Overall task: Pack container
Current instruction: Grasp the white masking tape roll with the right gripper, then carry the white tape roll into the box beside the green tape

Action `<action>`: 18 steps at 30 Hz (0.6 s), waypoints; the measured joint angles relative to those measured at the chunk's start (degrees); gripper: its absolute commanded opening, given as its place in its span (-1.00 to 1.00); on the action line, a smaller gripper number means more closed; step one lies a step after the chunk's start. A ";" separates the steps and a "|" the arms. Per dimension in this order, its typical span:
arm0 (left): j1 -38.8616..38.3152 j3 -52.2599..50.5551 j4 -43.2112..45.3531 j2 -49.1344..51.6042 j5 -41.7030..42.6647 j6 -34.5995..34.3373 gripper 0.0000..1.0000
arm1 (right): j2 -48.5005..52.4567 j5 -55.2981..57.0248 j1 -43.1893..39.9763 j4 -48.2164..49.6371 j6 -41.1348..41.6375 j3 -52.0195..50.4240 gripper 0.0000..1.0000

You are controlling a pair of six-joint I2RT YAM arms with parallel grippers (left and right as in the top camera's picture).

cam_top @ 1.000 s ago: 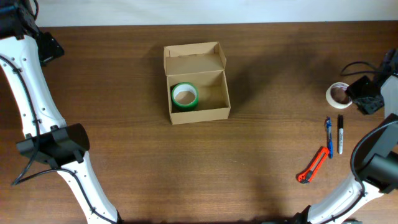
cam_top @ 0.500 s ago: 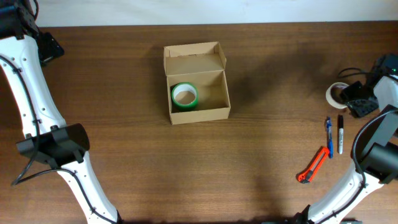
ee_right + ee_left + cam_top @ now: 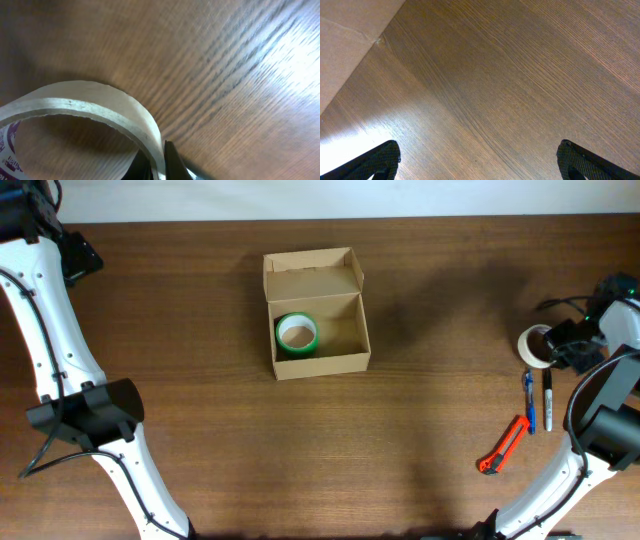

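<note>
— Where is the left hand?
— The left hand (image 3: 480, 167) hangs over bare desk (image 3: 510, 75). Its fingers stand wide apart and hold nothing.
— And the container?
— The container (image 3: 322, 364) sits on the desk, a little left of the middle, toward the far side. Its lid flap (image 3: 312, 278) is open at the far side, and a green tape roll (image 3: 297, 334) lies flat in the left part.
— And the right hand?
— At the right edge, the right hand (image 3: 159, 167) is closed on the wall of a white tape roll (image 3: 533, 345). Nearer lie a blue pen (image 3: 528, 398), a black marker (image 3: 547, 395) and an orange cutter (image 3: 503, 444).
</note>
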 measured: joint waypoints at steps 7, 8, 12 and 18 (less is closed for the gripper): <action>0.00 0.00 0.00 0.00 0.00 0.00 1.00 | -2.58 -0.04 4.66 -9.86 -10.19 16.81 -0.93; 0.00 0.00 0.00 0.02 0.00 -0.02 1.00 | -3.89 -0.28 6.32 -11.39 -12.55 20.17 -0.92; 0.00 0.00 -0.02 0.02 0.00 -0.02 1.00 | -9.73 -1.22 15.63 -16.48 -22.60 33.79 -0.92; 0.00 0.00 0.00 0.02 0.00 0.00 1.00 | -17.07 -1.07 37.99 -21.90 -34.42 45.48 -0.92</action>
